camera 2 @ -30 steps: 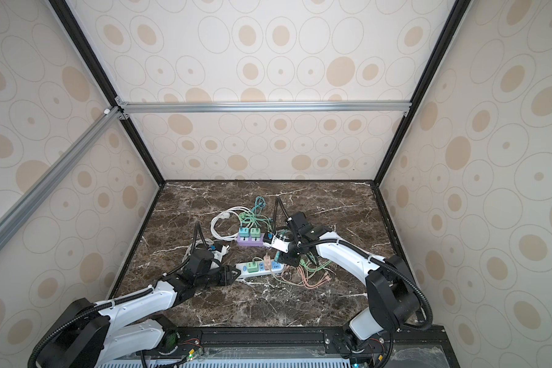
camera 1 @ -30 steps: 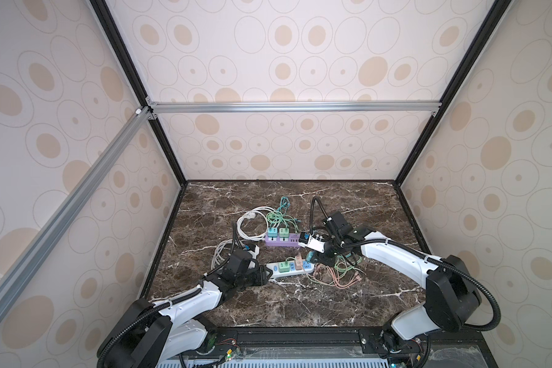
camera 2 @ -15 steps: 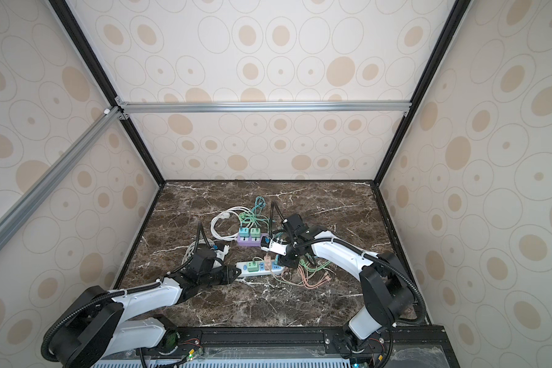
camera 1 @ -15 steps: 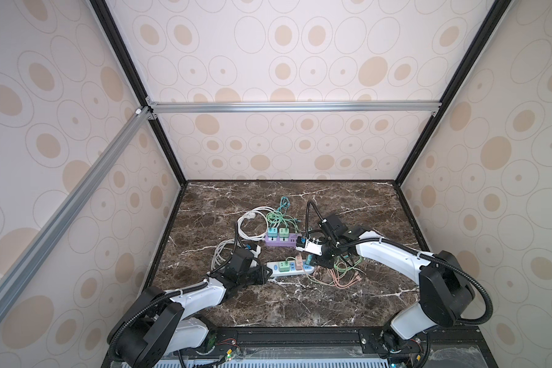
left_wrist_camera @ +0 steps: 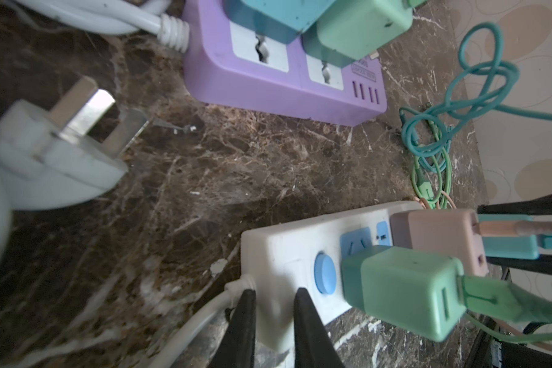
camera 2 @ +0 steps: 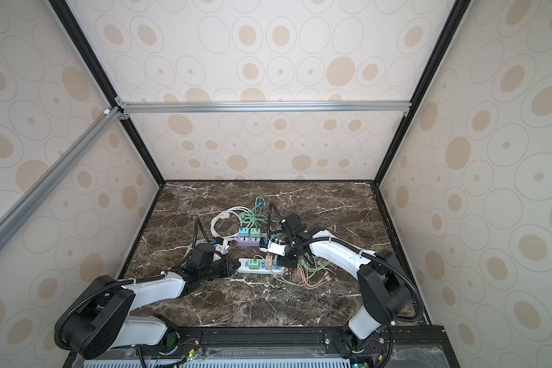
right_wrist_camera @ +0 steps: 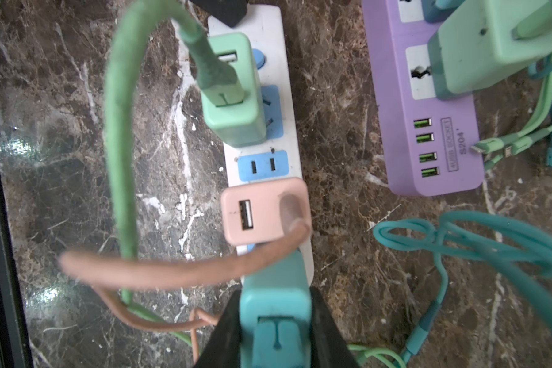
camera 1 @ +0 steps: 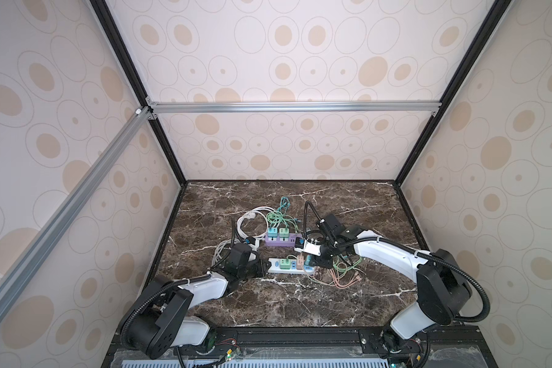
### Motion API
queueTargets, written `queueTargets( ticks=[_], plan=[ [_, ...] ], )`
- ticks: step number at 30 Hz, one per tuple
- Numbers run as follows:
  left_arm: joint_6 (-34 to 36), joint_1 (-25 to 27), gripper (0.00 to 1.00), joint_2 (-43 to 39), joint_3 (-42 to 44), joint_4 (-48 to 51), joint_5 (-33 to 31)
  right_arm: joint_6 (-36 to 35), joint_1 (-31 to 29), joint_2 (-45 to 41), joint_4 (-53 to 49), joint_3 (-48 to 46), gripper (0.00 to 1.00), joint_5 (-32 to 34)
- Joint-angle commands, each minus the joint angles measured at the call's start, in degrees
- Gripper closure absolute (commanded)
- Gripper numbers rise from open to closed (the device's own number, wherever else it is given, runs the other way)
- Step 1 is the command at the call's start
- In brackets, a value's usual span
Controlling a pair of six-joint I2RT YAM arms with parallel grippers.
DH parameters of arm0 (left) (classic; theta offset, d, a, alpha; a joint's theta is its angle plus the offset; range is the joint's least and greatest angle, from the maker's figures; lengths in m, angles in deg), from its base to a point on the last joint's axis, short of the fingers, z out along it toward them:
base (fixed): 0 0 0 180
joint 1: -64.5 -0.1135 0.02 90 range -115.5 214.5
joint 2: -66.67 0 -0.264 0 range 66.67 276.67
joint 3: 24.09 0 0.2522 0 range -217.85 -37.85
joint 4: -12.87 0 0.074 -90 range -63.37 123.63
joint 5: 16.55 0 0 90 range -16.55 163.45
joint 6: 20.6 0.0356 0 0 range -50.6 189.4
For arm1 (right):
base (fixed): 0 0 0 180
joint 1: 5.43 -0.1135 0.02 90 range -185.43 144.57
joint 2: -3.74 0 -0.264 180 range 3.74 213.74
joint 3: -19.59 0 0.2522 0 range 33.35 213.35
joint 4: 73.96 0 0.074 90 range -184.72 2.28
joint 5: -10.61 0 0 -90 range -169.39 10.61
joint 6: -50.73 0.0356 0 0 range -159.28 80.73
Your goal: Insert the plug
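Observation:
A white power strip (camera 1: pixel 292 267) (camera 2: pixel 262 267) lies on the marble floor, with a green adaptor (right_wrist_camera: pixel 233 95) and a pink adaptor (right_wrist_camera: pixel 262 215) plugged into it. My left gripper (left_wrist_camera: pixel 273 291) (camera 1: pixel 262 267) is shut on the strip's cord end (left_wrist_camera: pixel 278 255), one finger on each side. My right gripper (right_wrist_camera: pixel 276 293) (camera 1: pixel 313 263) is shut on the teal plug (right_wrist_camera: pixel 276 306) (left_wrist_camera: pixel 507 247). It holds that plug over the strip's far end, right beside the pink adaptor. The plug's prongs are hidden, so I cannot tell whether they sit in a socket.
A purple power strip (camera 1: pixel 282 239) (right_wrist_camera: pixel 427 133) with a teal and a green adaptor lies just behind. A loose white three-pin plug (left_wrist_camera: pixel 55 149) rests to its left with white cable coils (camera 1: pixel 252 220). Green, teal and pink cables (camera 1: pixel 341 270) tangle under the right arm. Enclosure walls stand on three sides.
The left gripper's jaws have closed onto the white strip's cord end. The right gripper has shifted slightly left and down with the teal plug, toward the strip's far end.

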Motion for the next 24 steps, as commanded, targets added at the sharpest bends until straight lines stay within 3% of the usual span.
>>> queueTargets(
  ticks=[1,24],
  plan=[
    [1.80,-1.07,0.78,1.23,-0.34,3.20,-1.54,-0.93,-0.99,-0.22,0.88,-0.21,0.83,-0.68],
    [2.75,-1.67,0.76,1.69,-0.56,2.77,1.70,-1.25,-1.84,0.67,0.07,-1.82,0.84,1.78]
  ],
)
